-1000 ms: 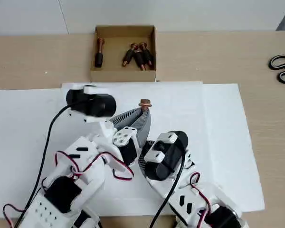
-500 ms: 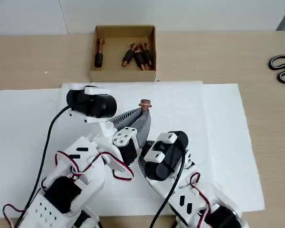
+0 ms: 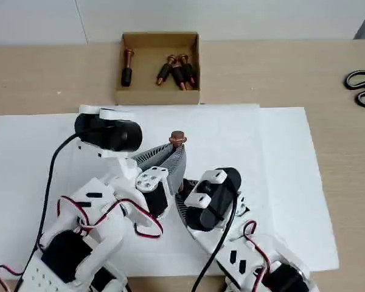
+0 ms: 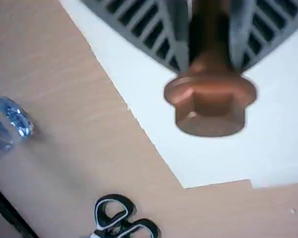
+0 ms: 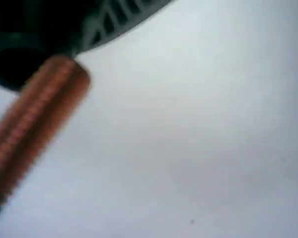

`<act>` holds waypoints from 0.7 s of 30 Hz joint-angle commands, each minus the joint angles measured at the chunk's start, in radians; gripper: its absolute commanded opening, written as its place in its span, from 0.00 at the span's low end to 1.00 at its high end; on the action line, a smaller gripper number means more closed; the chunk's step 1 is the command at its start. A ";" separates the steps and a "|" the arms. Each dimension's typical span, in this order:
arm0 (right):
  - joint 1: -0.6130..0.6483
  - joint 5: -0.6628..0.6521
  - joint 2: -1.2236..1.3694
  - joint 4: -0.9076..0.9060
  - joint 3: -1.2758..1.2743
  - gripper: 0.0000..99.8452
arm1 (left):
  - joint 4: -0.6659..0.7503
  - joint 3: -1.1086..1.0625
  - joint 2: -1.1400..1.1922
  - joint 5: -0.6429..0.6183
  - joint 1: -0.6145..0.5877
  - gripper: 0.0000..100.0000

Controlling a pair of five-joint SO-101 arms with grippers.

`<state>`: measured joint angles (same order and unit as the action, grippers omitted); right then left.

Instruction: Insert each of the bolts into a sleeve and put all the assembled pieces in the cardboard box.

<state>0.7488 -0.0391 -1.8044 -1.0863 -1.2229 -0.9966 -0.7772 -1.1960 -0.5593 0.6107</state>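
My left gripper (image 3: pixel 175 149) is shut on a copper bolt (image 3: pixel 177 138), which stands above the white paper with its hexagonal flange head up. In the left wrist view the bolt head (image 4: pixel 210 102) sticks out past the grey ribbed fingers (image 4: pixel 139 25) that clamp its shaft. My right arm (image 3: pixel 210 198) sits close beside and below the left gripper, and its own gripper is hidden under both arms. The right wrist view shows the bolt's threaded shaft (image 5: pixel 35 129) slanting beside a dark shape (image 5: pixel 20 54) that I cannot identify. The cardboard box (image 3: pixel 158 97) stands at the back.
Several assembled bolt-and-sleeve pieces (image 3: pixel 176 72) lie in the box, one apart from the rest (image 3: pixel 127 67). A white paper sheet (image 3: pixel 280 182) covers the table's middle. Black scissors (image 3: pixel 362 88) lie at the far right edge, and the scissors (image 4: pixel 121 224) also appear in the left wrist view.
My left arm has shifted to the left, taking the held bolt slightly left with it. The right arm has kept still.
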 commanded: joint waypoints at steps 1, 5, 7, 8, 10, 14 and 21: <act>0.004 0.000 -0.008 0.005 0.015 0.00 | -0.034 0.041 -0.011 0.006 -0.003 0.00; 0.004 0.000 -0.008 0.005 0.015 0.00 | -0.071 0.044 -0.011 0.012 -0.003 0.00; 0.004 0.000 -0.008 0.005 0.015 0.00 | -0.087 0.067 -0.011 0.026 -0.003 0.00; 0.004 0.000 -0.008 0.005 0.015 0.00 | -0.092 0.085 -0.011 0.026 -0.003 0.00; 0.004 0.000 -0.008 0.005 0.015 0.00 | -0.092 0.117 -0.011 0.028 -0.003 0.00; 0.004 0.000 -0.008 0.005 0.014 0.00 | -0.091 0.160 -0.003 0.028 -0.002 0.00; -0.025 0.002 -0.008 0.004 -0.037 0.00 | -0.091 0.183 -0.002 0.029 -0.121 0.00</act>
<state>0.7472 -0.0391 -1.8044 -1.0863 -1.2582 -1.0886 -0.6421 -1.1960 -0.5393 0.5508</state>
